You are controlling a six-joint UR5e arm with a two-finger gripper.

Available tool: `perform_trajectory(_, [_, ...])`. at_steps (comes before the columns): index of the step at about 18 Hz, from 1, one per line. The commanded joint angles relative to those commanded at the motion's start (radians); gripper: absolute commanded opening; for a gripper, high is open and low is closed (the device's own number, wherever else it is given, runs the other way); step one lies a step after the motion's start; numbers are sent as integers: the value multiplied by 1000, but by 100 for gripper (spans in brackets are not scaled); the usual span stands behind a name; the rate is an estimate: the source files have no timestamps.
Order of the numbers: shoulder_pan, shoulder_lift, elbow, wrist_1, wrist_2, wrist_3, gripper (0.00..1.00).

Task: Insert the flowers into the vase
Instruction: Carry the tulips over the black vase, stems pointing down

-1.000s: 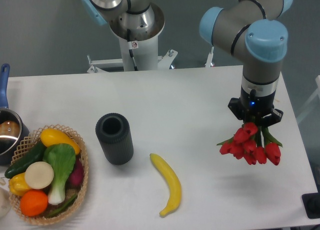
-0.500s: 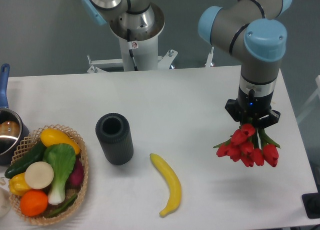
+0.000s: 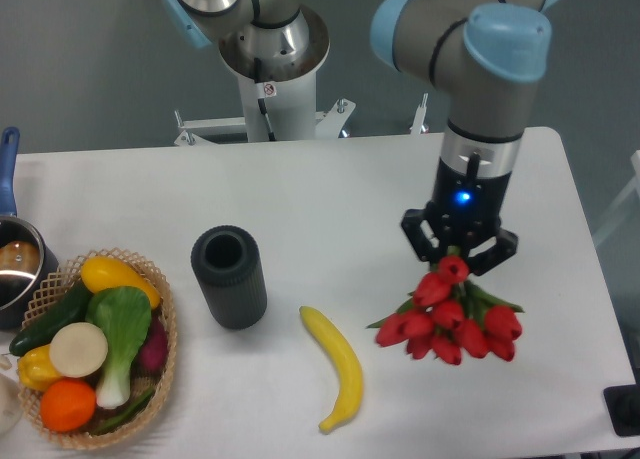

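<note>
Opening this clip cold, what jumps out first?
The red flowers hanging from the gripper above the right side of the table. Next, the dark ribbed vase standing upright left of centre, its mouth empty, with a yellow banana lying between it and the flowers.

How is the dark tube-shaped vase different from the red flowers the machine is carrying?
The vase is dark grey-black; the flowers are bright red with green stems. The vase is one ribbed cylinder; the flowers are a loose bunch of buds spreading wider than the vase's mouth. The vase stands upright on the table with its mouth open and nothing in it; the flowers hang beneath the gripper, well to the vase's right. A banana lies between them.
</note>
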Motion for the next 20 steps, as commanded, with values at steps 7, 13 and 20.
perform_trajectory(7, [11,24,-61,32,-362,-43,0])
perform_trajectory(13, [9,103,-186,176,-557,-32,0])
perform_trajectory(20, [-2,222,-297,178,-607,-22,0])
